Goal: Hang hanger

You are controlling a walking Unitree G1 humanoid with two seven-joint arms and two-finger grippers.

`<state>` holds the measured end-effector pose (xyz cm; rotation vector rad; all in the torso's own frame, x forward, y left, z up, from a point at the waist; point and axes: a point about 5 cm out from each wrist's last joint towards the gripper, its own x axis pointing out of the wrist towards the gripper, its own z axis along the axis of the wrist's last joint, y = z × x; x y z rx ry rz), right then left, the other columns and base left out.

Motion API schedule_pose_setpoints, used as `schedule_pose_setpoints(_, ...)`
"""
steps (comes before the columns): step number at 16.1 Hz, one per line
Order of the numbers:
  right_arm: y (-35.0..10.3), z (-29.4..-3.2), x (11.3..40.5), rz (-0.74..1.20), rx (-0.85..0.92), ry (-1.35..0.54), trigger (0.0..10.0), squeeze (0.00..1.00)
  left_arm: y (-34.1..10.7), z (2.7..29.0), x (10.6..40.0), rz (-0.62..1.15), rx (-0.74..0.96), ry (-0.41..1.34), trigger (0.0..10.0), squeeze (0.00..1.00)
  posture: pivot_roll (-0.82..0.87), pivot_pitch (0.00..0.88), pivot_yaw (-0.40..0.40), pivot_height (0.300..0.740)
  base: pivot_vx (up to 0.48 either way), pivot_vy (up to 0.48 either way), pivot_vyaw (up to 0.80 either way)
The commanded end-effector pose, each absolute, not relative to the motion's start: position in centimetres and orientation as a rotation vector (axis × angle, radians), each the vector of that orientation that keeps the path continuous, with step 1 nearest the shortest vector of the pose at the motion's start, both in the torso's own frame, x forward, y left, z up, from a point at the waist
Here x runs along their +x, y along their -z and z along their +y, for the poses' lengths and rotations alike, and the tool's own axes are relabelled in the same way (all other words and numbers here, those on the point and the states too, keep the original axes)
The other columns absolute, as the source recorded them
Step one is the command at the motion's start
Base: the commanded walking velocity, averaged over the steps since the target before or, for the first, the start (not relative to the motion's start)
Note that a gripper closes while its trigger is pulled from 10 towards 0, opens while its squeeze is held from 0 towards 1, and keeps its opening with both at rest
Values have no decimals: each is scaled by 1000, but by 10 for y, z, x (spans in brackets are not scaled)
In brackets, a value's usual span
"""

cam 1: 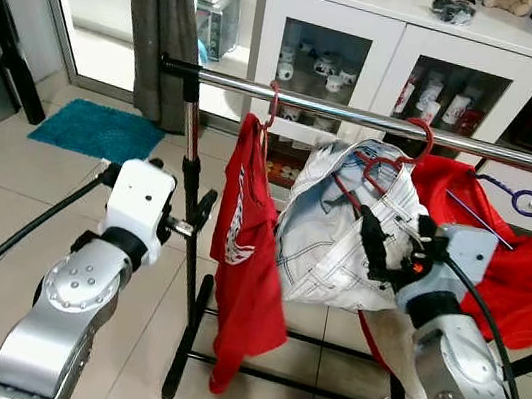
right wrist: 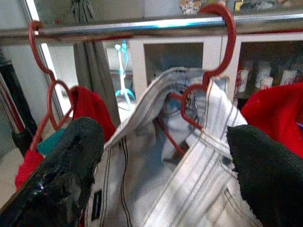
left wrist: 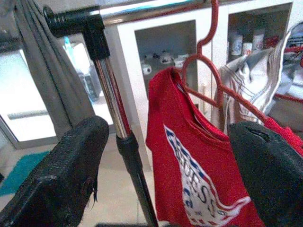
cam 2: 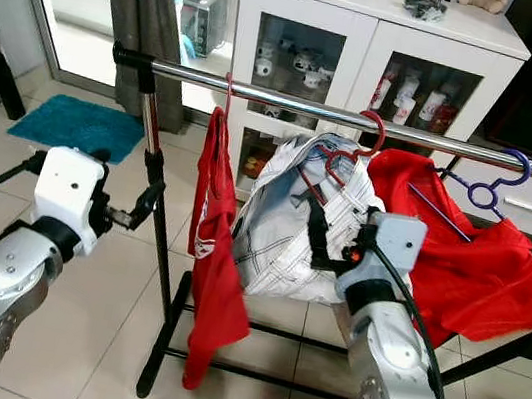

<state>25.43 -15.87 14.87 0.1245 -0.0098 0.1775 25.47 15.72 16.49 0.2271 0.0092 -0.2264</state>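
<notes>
Red hanger [cam 1: 394,159] carrying the white garment [cam 1: 342,232] is hooking the rail [cam 1: 360,116], so the right tool [cam 1: 376,245], standing wide open just beside, is risking snagging cloth and dragging it off.

Head stereo pair looks forward and down from close range at a chrome rail [cam 1: 379,122], white cabinet [cam 2: 373,34] at twelve o'clock. Each wrist camera looks up along its fingers: left at the red shirt [left wrist: 199,161], right at the white garment [right wrist: 180,156], both probably sharing that rail.
</notes>
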Motion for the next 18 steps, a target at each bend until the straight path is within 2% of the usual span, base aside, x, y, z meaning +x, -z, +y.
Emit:
schedule_pose_setpoints(1,-153,-160,259,-32,108,-162,10000,847,-164,155,257,11,227,227,10000,459,-63,0,-29,740,0,-300,438)
schedule_pose_setpoints(5,-158,-161,273,-54,124,-126,10000,792,-166,152,263,4,195,228,10000,463,-56,0,-23,740,0,-308,488)
schedule_pose_setpoints(6,-157,-161,276,-47,135,-129,10000,0,-166,153,261,6,201,225,10000,467,-39,0,-41,740,0,-311,0)
schedule_pose_setpoints(11,-159,-163,277,-44,145,-114,10000,0,-162,159,259,13,194,207,10000,467,-62,0,-62,740,0,-309,0)
schedule_pose_setpoints(15,-162,-174,271,-75,35,-97,10000,0,-158,156,261,23,196,227,10000,467,-86,0,-48,740,0,-306,0)
schedule_pose_setpoints(18,-164,-178,274,-88,39,-65,10000,0,-160,154,261,18,196,238,10000,463,-76,0,-51,740,0,-304,0)
